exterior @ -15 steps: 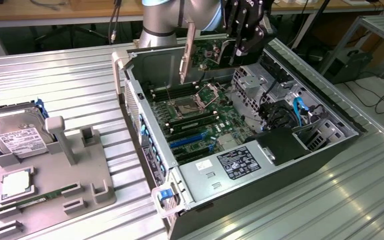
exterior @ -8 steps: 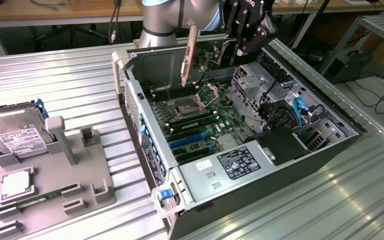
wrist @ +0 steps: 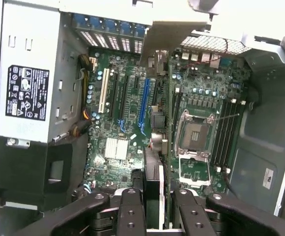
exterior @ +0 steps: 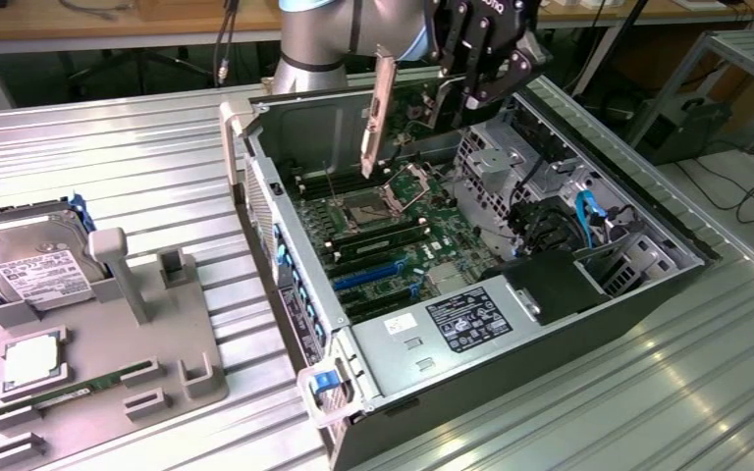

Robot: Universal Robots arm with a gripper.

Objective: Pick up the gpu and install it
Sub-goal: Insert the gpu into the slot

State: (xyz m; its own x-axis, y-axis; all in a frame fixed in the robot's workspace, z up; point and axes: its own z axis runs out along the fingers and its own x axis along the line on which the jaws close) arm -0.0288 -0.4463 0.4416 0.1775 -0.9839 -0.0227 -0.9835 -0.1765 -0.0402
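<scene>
While the fingers clench the gpu, bracket edge upright over the open case, clear of its walls.

A workshop or lab: ribbed metal counter, cabled wooden benches beyond the jaws, an opened computer case beneath them.

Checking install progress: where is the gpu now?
In the exterior view, the gpu hangs upright in the gripper, above the motherboard near the far end of the open computer case, not yet seated.
</scene>
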